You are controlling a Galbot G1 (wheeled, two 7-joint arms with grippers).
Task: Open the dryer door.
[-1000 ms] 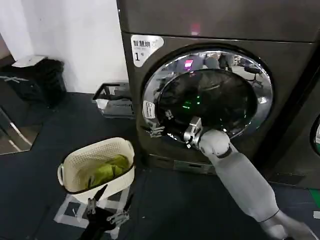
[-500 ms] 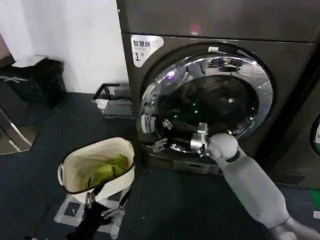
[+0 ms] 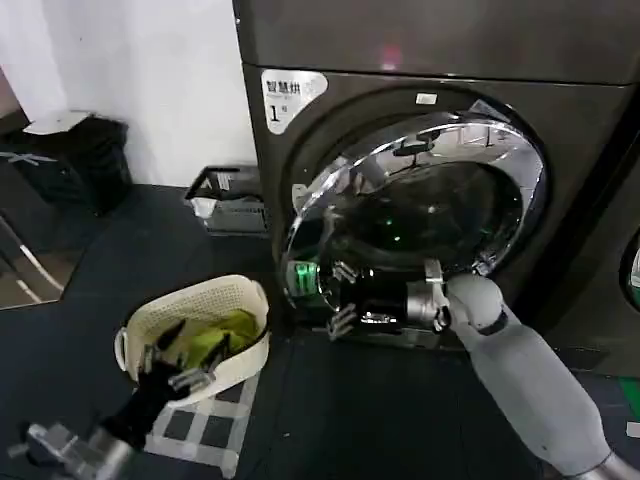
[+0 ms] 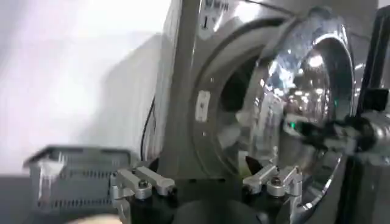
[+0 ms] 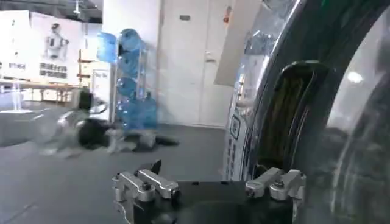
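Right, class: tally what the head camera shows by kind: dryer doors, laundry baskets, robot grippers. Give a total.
Dryer doors: 2, the dryer door and the neighbouring machine's door, partly in view
Laundry baskets: 1, the cream basket
Robot grippers: 2, the left gripper and the right gripper
Total: 5

The dryer door (image 3: 420, 215) has a wide mirror-polished chrome rim around glossy dark tinted glass. The dryer body (image 3: 330, 130) around it is smooth, satin dark grey metal. My right gripper (image 3: 338, 298) at that rim shows bright bare metal fingers. The laundry basket (image 3: 200, 335) before the dryer is matt cream perforated plastic, holding green cloth (image 3: 215, 335).
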